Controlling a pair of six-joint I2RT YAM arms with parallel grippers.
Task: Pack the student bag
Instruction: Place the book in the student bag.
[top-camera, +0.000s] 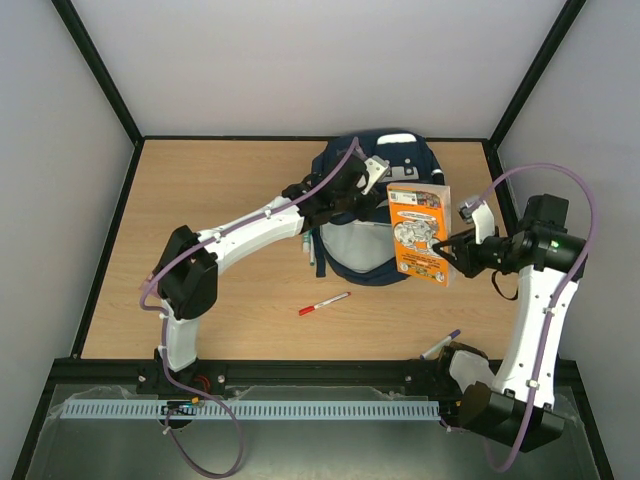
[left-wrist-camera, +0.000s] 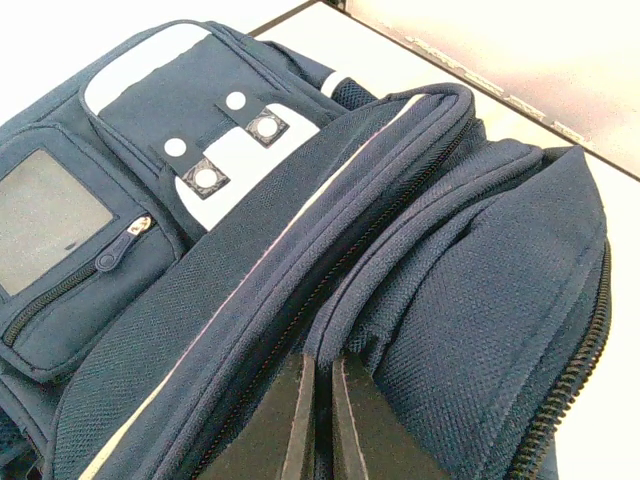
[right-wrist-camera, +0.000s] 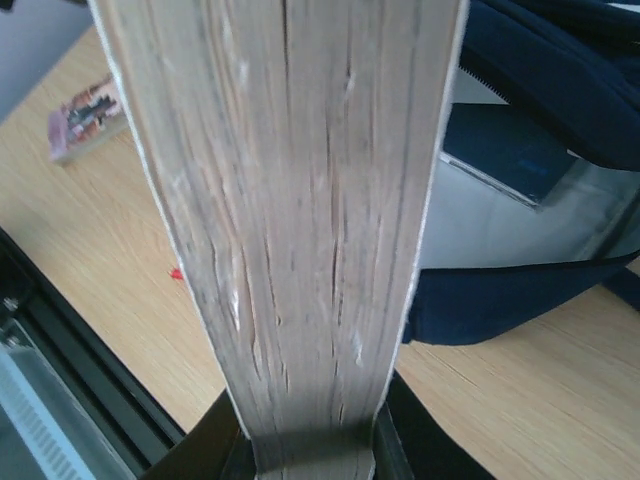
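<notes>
The navy student bag (top-camera: 400, 152) lies at the back middle of the table, its mouth open toward me and showing grey lining. My left gripper (top-camera: 352, 188) is shut on a fold of the bag's zip edge (left-wrist-camera: 400, 260), with its fingers (left-wrist-camera: 285, 420) pinching the fabric. My right gripper (top-camera: 452, 250) is shut on a thick orange book (top-camera: 418, 232) and holds it upright just right of the bag's opening. In the right wrist view the book's page edge (right-wrist-camera: 300, 200) fills the frame, and the bag (right-wrist-camera: 540, 60) is behind it with a flat dark-blue notebook (right-wrist-camera: 510, 150) inside.
A red pen (top-camera: 323, 303) lies on the table in front of the bag. Another pen (top-camera: 308, 245) lies by the bag's left side. A purple-tipped marker (top-camera: 440, 345) lies near the right arm's base. A small flat item (right-wrist-camera: 85, 115) lies on the table.
</notes>
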